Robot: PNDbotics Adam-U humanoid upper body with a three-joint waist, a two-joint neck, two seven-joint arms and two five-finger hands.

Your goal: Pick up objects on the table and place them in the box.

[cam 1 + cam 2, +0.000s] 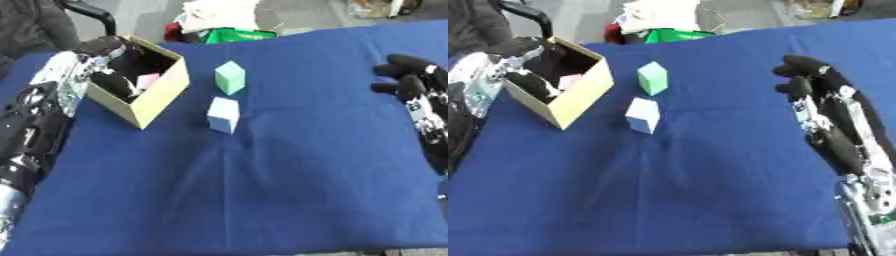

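Worktop (262,190), covered in blue cloth, is lying bare across its near half.

Pale blue block (223,114) is standing near the centre; green block (230,77) is standing just beyond it at about 12 o'clock, close but apart from it. Neither is being held.

Right hand (815,85) is hovering at 3 o'clock of the two blocks, well apart from them, fingers partly curled and holding nothing.

Left hand (118,75) is reaching into the open cardboard box (162,95) at 10 o'clock of the blocks. Its fingers are lying inside beside a pink object (147,80); whether they are grasping it or letting go cannot be told.

Judgement: the step in hand appears to be a deposit into the box. To do it well, the left hand should be spreading fully and lifting straight up, clearing the near wall so the box is not being dragged toward the blocks. For the next pick, the pale blue block is offering the freer approach; the fingers should be closing on opposite flat faces, keeping clear of the green block behind.
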